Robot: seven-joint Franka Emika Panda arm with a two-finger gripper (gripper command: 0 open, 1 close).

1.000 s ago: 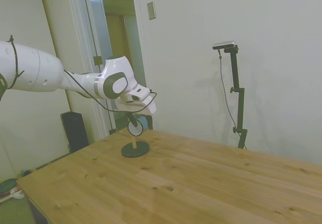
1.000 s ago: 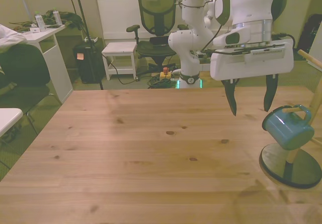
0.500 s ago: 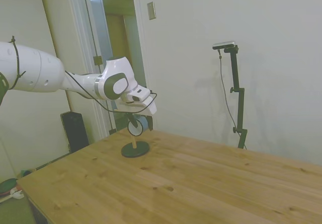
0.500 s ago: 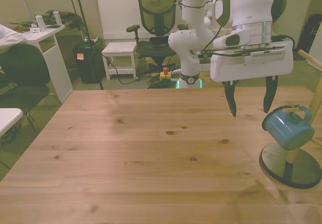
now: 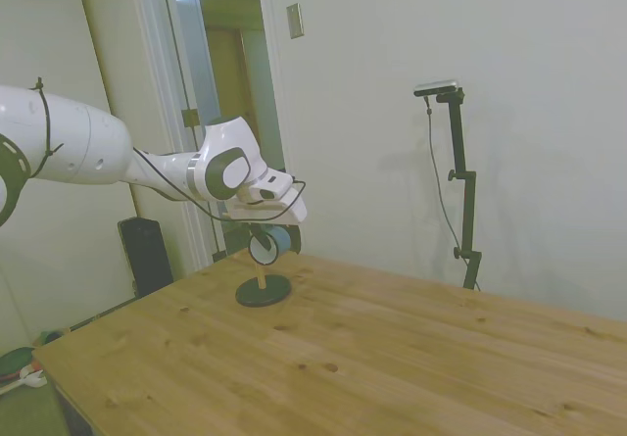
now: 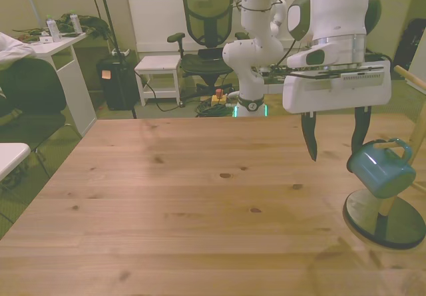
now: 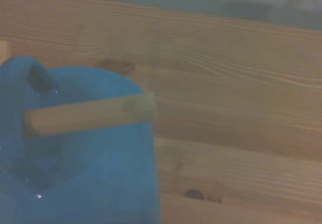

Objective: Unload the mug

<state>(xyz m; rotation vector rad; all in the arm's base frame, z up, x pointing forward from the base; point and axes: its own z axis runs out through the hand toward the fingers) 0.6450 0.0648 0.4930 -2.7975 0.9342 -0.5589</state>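
Hanging by handle on peg point(image 7: 88, 114), mug point(image 6: 380, 169) sits just below gripper point(image 6: 334, 141); fingers spread, not touching. Stand's base point(image 6: 385, 223) partly cropped at frame edge.

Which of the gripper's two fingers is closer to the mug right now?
The finger toward the front view's right: its tip sits just beside the mug hanging on the peg stand. The other finger hangs farther off.

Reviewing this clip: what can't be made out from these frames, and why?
- Peg stand, front view: the picture's right edge cuts off its upper part.
- Mug, side view: small, partly behind the gripper; the handle's seat on the peg is unclear.
- Mug, wrist view: blurred and cropped, its opening out of sight.
- Gripper, front view: its depth relative to the mug cannot be judged.
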